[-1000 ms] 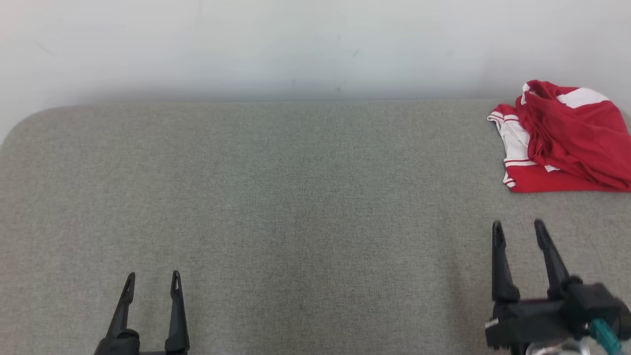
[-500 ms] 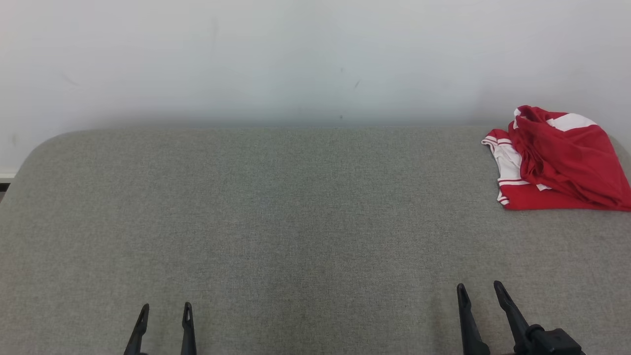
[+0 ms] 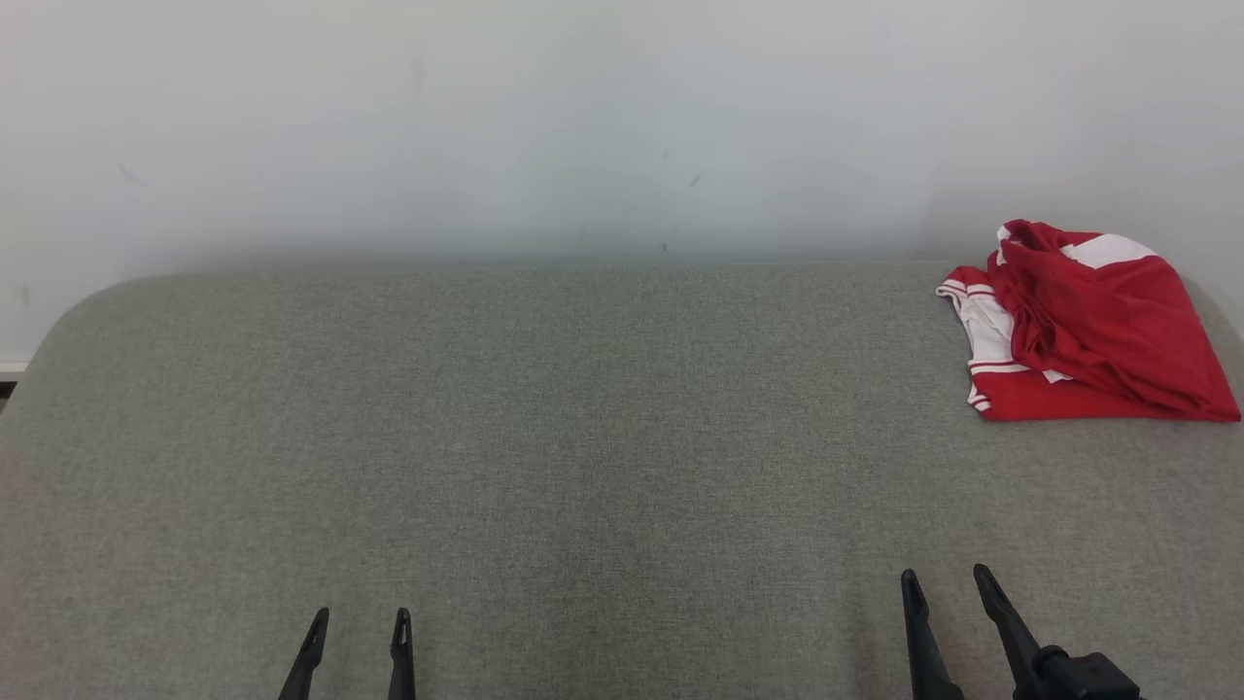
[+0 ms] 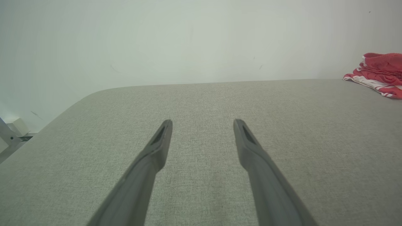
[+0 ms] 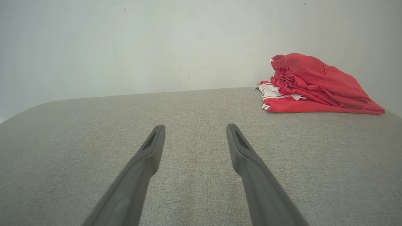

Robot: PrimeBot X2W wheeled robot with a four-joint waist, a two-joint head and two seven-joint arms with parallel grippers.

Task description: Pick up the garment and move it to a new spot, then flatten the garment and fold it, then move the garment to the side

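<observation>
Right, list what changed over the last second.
The head camera shifted, so the whole scene sits lower in its view. Beyond that, the right tool drew back toward the robot, away from the red-and-white garment. Nothing was grasped or let go. Unchanged: both tools open and empty, the left tool low over the near side, the garment heaped at the far right of the grey padded table.

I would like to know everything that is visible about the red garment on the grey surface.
The garment is red with white panels and thin striped trim, of thin, soft-looking cloth. It is crumpled, with wrinkled layers heaped on a flatter bottom layer. It lies at the far right corner of the grey fabric surface, close to the pale wall; whether it touches the wall I cannot tell. Nothing else touches it.
</observation>
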